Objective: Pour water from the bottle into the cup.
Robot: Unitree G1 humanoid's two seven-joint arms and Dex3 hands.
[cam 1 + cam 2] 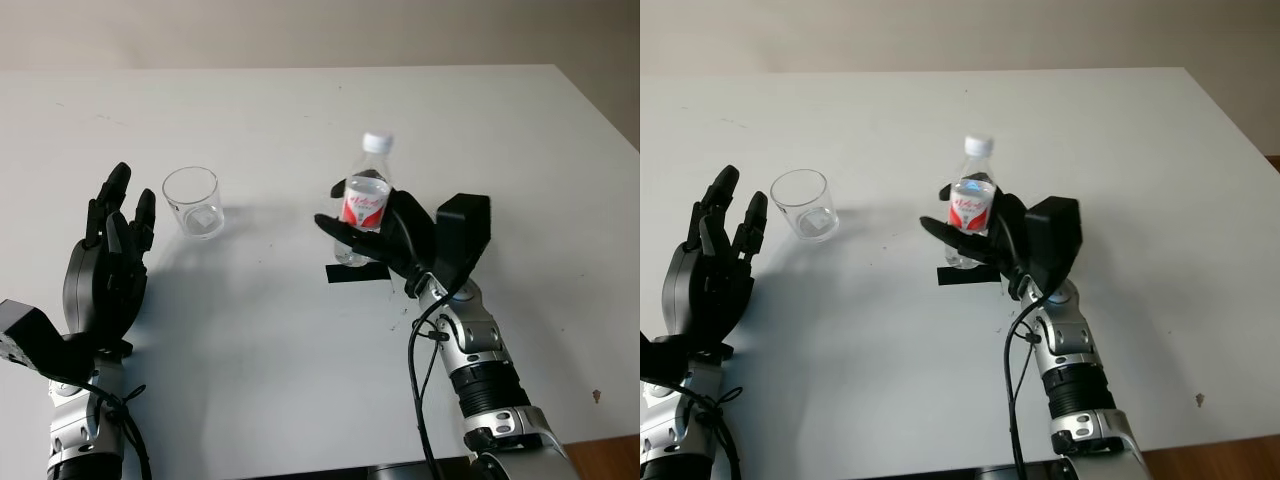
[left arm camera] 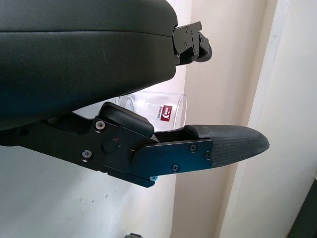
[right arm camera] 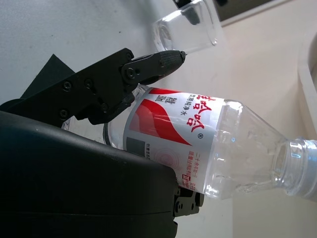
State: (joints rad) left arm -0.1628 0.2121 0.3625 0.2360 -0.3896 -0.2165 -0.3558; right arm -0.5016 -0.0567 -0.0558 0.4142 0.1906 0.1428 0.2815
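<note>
A clear plastic water bottle (image 1: 366, 197) with a red and white label and a white cap stands upright near the middle of the white table (image 1: 300, 110). My right hand (image 1: 385, 235) is curled around its lower half; the label (image 3: 173, 121) lies against the palm. A black patch (image 1: 357, 272) lies on the table under the bottle. An empty clear cup (image 1: 192, 201) stands upright to the left of the bottle, a hand's width away. My left hand (image 1: 110, 250) is open, raised just left of the cup (image 2: 158, 111), apart from it.
The table's far edge meets a beige wall. Its right edge (image 1: 600, 110) runs well to the right of my right arm. A small dark speck (image 1: 597, 396) lies at the front right.
</note>
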